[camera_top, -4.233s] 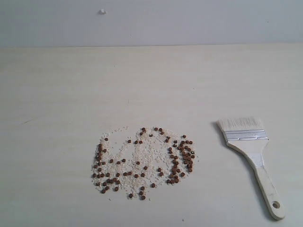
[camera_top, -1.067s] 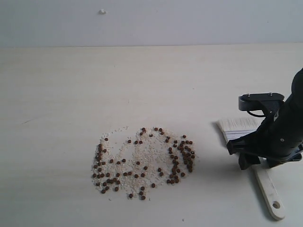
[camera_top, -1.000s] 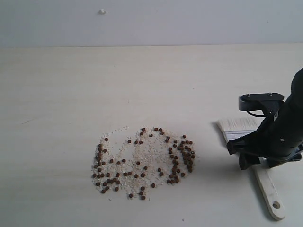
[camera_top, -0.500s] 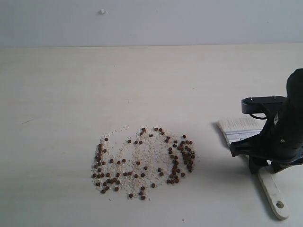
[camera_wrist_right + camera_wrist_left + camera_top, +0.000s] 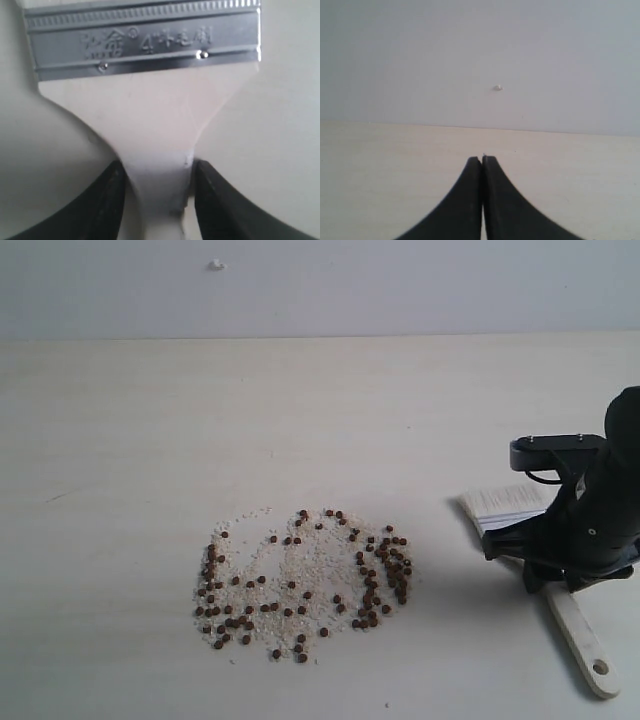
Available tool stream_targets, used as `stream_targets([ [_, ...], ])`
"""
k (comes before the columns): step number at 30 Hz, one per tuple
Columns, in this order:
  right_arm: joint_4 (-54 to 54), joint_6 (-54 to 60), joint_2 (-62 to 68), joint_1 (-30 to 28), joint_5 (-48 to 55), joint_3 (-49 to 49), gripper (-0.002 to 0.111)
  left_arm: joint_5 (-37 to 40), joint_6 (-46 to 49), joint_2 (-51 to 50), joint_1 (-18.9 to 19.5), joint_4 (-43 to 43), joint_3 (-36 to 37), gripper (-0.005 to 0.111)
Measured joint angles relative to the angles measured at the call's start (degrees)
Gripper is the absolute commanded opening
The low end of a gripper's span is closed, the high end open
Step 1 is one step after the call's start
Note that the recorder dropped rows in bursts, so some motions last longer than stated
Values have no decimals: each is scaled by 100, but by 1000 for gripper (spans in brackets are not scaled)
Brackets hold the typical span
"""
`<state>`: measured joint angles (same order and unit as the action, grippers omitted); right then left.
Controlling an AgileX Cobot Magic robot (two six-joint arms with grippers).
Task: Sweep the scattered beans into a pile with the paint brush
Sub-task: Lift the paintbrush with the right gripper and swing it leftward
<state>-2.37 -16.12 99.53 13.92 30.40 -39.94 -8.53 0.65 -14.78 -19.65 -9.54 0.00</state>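
The right gripper stands over the paint brush at the right side of the table. In the right wrist view, its two black fingers are clamped on the narrow neck of the wooden handle, one on each side edge, both touching the wood. The grip point lies just behind the flare that widens into the silver ferrule (stamped lettering and two rivets are visible). In the exterior view, the whitish bristles project from under the gripper toward the far left. The handle end with its hole projects toward the near right and rests on the table.

The beans lie scattered among white grains on the table, well apart from the brush, to its left.

The left gripper has its fingers pressed together, holding nothing, above bare table and facing the wall.
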Motion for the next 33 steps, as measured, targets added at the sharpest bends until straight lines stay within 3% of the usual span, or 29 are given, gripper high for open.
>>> stream_targets([
  [6,-21,64,4,0,-75,0,37,0,0,0,0,0,0,0],
  [14,-33,109,4,0,-93,0,0,0,0,0,0,0,0,0],
  [33,-33,151,-378,0,-161,10,0,0,0,0,0,0,0,0],
])
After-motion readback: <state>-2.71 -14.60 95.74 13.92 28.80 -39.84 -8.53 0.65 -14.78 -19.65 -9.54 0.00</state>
